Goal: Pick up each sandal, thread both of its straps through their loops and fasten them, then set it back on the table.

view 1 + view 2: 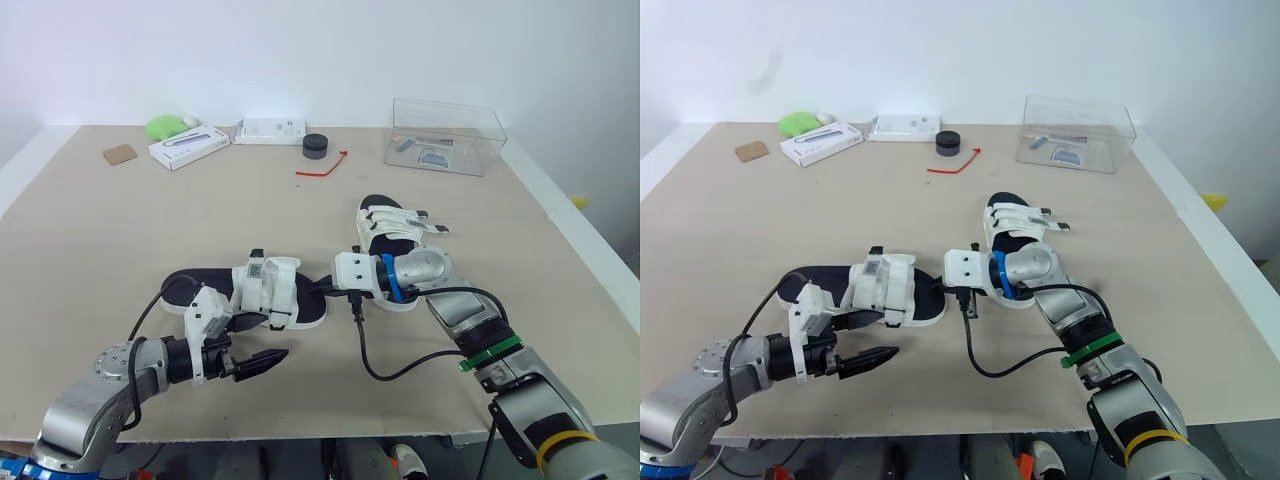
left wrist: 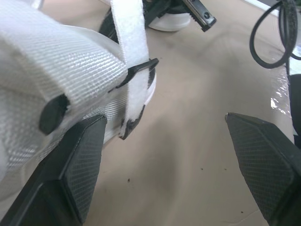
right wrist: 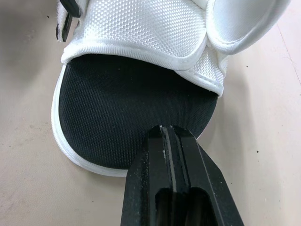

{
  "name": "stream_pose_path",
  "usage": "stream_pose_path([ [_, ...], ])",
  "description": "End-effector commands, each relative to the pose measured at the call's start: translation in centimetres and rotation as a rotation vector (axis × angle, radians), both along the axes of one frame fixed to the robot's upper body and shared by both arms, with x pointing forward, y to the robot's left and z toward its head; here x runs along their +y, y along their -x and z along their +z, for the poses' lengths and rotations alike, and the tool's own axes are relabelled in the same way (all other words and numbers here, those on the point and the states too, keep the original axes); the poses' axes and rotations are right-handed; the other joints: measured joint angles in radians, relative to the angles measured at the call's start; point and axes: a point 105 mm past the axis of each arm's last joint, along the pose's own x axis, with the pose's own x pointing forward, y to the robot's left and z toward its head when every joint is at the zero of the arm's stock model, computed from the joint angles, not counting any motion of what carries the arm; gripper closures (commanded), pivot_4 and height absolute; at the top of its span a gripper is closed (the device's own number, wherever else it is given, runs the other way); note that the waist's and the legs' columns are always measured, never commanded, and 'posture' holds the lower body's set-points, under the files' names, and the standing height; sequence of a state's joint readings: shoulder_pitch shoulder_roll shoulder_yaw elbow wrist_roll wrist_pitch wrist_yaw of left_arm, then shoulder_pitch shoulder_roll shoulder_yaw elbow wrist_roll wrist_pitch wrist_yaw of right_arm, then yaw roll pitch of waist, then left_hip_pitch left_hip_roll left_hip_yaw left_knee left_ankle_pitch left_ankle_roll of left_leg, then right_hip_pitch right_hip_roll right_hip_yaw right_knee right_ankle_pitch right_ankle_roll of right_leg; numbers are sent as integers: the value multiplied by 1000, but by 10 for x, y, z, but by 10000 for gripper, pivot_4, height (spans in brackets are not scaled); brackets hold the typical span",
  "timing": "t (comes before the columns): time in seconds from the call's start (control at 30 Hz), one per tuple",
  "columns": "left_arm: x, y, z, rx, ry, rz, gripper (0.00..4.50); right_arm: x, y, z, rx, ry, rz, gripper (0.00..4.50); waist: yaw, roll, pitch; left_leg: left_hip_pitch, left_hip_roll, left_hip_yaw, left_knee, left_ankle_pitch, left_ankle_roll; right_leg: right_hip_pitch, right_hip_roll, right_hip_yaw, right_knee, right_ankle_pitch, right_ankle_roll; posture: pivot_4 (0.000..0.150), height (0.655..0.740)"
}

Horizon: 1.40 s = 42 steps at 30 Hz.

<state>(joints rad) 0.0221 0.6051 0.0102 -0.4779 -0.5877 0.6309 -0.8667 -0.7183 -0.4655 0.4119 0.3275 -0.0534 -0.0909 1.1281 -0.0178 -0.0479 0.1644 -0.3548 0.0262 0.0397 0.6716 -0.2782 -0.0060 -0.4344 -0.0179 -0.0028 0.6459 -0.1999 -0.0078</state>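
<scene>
Left wrist view showed the left gripper [image 2: 164,117] spread wide beside the nearer sandal [image 1: 268,290]; right gripper [image 3: 169,129], pinched tight and empty, sat over its footbed [image 3: 127,113].

Laid out on the bench [image 1: 100,230]: two sandals [image 1: 270,285] [image 1: 390,222], two flat white boxes [image 1: 188,147] [image 1: 270,130], one clear plastic box [image 1: 445,135], one black round puck [image 1: 316,146], one thin red tie [image 1: 322,168], one green lump [image 1: 165,127], one small brown card square [image 1: 119,154].

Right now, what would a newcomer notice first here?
Two white-strapped sandals lie on the table: the left sandal near the front edge, the right sandal farther back. The left claw sits open beside the left sandal's straps, while the right claw is shut, its tip over the left sandal's black sole.
</scene>
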Motion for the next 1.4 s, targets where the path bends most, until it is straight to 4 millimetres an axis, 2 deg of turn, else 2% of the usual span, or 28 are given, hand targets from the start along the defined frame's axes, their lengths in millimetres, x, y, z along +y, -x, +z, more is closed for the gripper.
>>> stream_pose_path([
  [0.03, -13, 3, 6, -9, 27, -84, 3517, -12, 0, -20, 44, 71, -42, 45000, 1, 0, 0, 0, 0, 0, 0, 0, 0, 0, 0, 0, 0, 0, 0, 1500, 7400],
  [0.4, -17, 17, 9, 70, 36, -200, 3517, -13, 0, -21, 46, 74, -51, 45000, -1, 0, 0, -1, 1, 0, -1, -1, 1, -2, 2, 0, 0, 1, 2, 1500, 7400],
  [0.7, -12, -5, 25, 78, 117, -114, 3517, -11, -1, -22, 46, 73, -51, 45000, -1, 0, 0, -1, 1, 0, -1, 0, 1, -2, 2, 0, 0, 0, 1, 1500, 7400],
  [0.8, -14, -3, 21, 103, 99, -136, 11163, -11, -1, -22, 45, 75, -53, 45000, -1, 0, 0, -1, 1, 0, -1, 0, 1, -2, 2, 0, 0, 1, 3, 1500, 7400],
  [1.0, -14, 2, 14, 142, 82, -158, 41970, -13, -2, -22, 44, 76, -59, 45000, -1, 0, 0, -1, 1, 0, -1, 0, 1, -2, 2, 0, 0, 1, 2, 1500, 7400],
  [1.03, -14, 4, 13, 150, 84, -164, 44652, -13, -2, -22, 44, 77, -59, 45000, -1, 0, 0, -1, 1, 0, -1, 0, 1, -2, 2, 0, 0, 1, 1, 1500, 7400],
  [1.27, -10, 22, 4, 233, 48, -235, 44652, -15, -2, -22, 44, 81, -62, 45000, -2, 1, 0, -1, 1, 0, -1, 0, 1, -2, 2, 0, 0, -1, -1, 1500, 7400],
  [1.4, -11, 45, -1, 301, 34, -308, 44652, -16, -2, -22, 44, 84, -60, 45000, -2, 1, 1, -1, 1, 0, -1, 0, 1, -2, 1, 0, 0, -1, -1, 1500, 7400],
])
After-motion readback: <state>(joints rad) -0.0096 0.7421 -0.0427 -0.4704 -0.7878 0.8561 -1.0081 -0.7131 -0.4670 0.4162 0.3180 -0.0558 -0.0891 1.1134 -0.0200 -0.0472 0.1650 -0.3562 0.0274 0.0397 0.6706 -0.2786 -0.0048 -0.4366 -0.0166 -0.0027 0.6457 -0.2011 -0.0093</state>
